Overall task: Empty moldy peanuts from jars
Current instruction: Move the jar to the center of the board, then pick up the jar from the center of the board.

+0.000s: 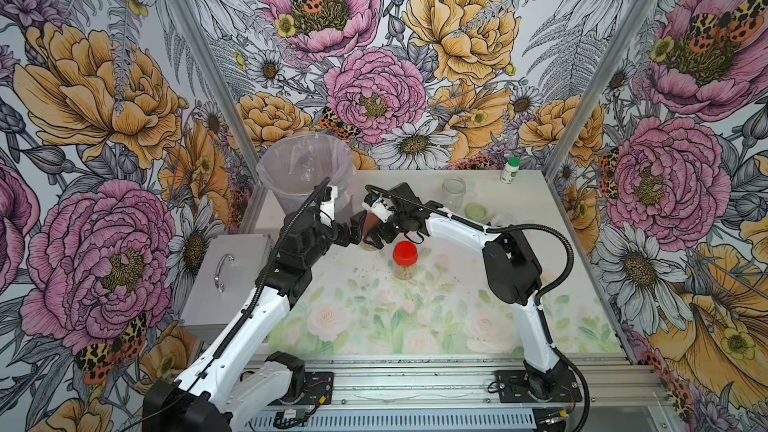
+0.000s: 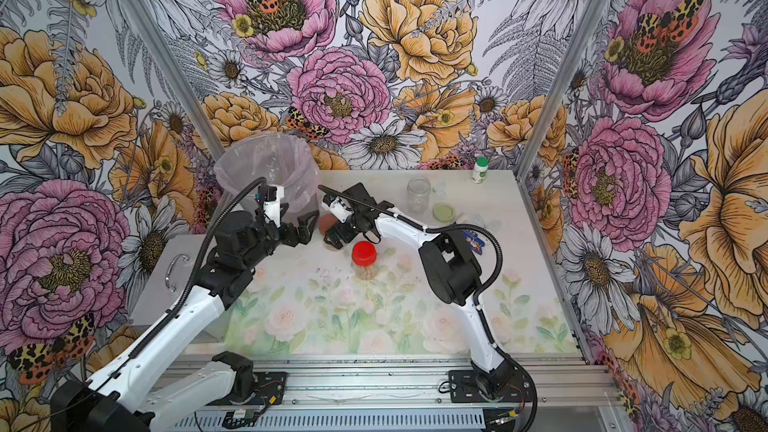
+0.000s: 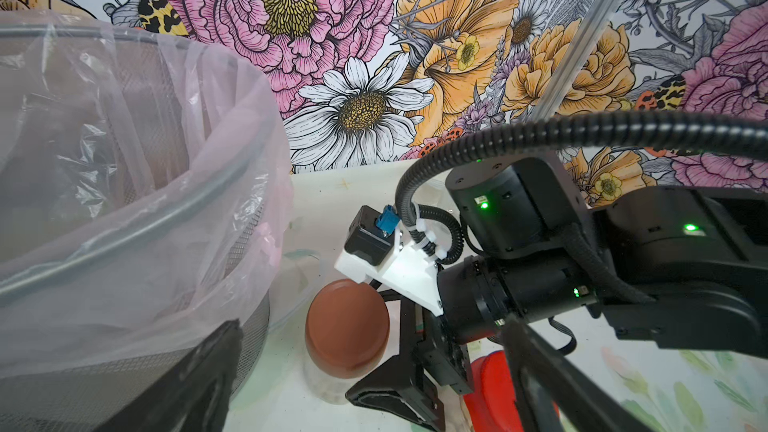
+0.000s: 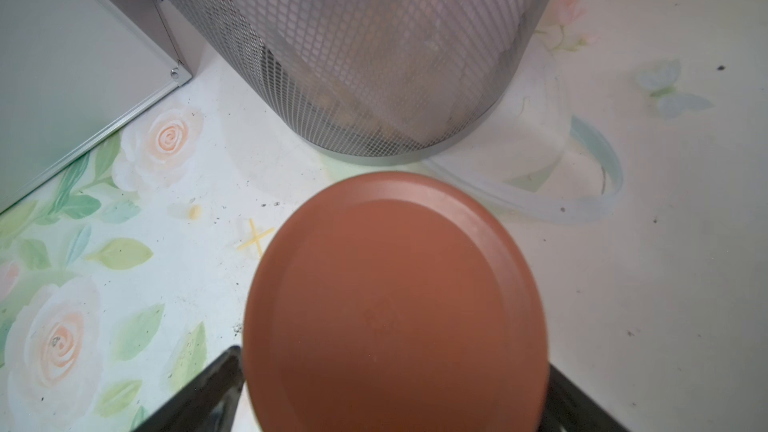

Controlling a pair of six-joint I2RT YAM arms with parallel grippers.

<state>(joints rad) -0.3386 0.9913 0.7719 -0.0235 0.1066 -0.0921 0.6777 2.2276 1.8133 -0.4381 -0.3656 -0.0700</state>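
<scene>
While your right gripper (image 1: 376, 235) sits over the brown-lidded jar (image 1: 371, 224), its jaws are apart, one on each side of the brown lid (image 4: 395, 305). Can't tell if the pads touch it. That jar stands upright on the worktop (image 1: 415, 317), just past centre toward 11 o'clock, lid on.

Your left gripper (image 2: 305, 229) is at the jar's 9 o'clock, close but not on it, jaws spread, nothing between them.

The red-lidded jar (image 1: 405, 261) is at the brown one's 4 o'clock, upright, closed, near but apart. Peanuts (image 1: 405, 273) show through its clear wall. Contents of the brown-lidded jar aren't clear in any view.

A lidless jar (image 1: 453, 193) stands at 1 o'clock, upright and looking empty, with a light green lid (image 1: 476, 212) flat on the worktop just beside it at its 4 o'clock.

The mesh bin (image 1: 266, 170) with a plastic liner is at 11 o'clock, near the brown-lidded jar. A white bottle (image 1: 510, 171) with a green cap is in the far 1 o'clock corner. A metal box (image 1: 224, 284) with a handle is at 9 o'clock.
</scene>
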